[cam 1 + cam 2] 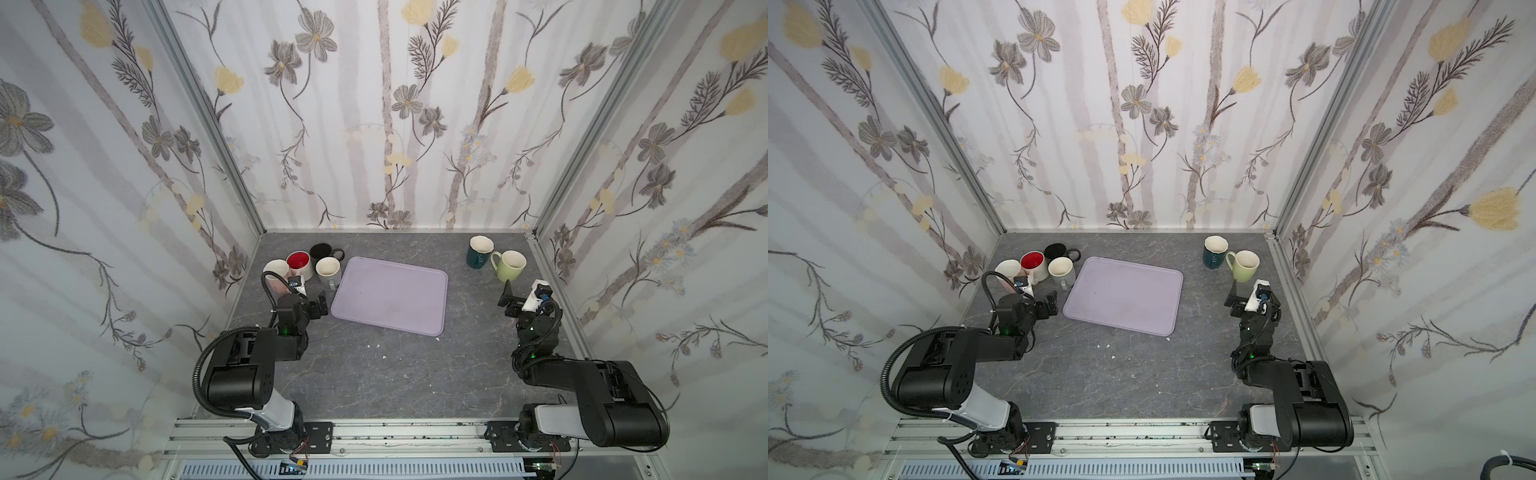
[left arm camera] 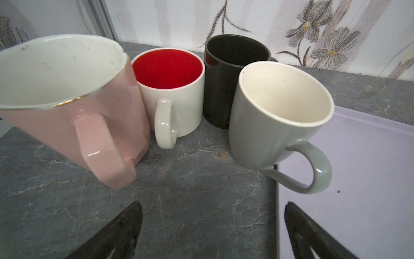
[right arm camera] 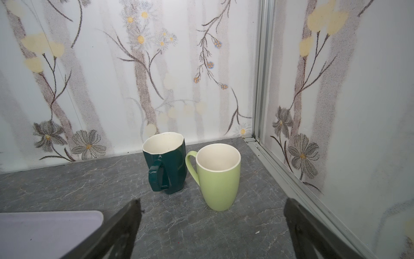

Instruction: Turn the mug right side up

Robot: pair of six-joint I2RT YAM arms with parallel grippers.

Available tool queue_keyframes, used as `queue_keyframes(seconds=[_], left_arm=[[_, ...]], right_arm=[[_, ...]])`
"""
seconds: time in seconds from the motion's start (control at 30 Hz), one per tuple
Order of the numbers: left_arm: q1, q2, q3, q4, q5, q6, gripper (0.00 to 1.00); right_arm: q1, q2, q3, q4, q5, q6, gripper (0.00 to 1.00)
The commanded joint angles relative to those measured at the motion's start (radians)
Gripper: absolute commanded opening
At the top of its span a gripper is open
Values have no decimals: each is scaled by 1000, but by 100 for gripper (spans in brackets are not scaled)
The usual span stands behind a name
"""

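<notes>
Oddly, no mug looks inverted; the grey mug [image 1: 328, 269] stands upright at one o'clock of the left gripper [image 2: 211, 210], whose fingers are wide and empty, like the right gripper [image 3: 212, 208].

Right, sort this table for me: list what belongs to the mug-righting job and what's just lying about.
Job: pink mug, red-lined white mug, black mug, grey mug, dark green mug, light green mug. All six already stand mouth-up. Also the left gripper and right gripper, both open and empty.
Lying about: lilac tray, bare; white crumbs near it.
</notes>
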Motion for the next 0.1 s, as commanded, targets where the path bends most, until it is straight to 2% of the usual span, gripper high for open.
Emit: queue_keyframes(seconds=[0.0,0.07], left_arm=[[-2,0,5,24,-10,12,100],[-9,-1,4,28,-22,15,100]], right_arm=[[1,4,10,9,-15,-20,100],[1,4,9,9,-16,-20,100]])
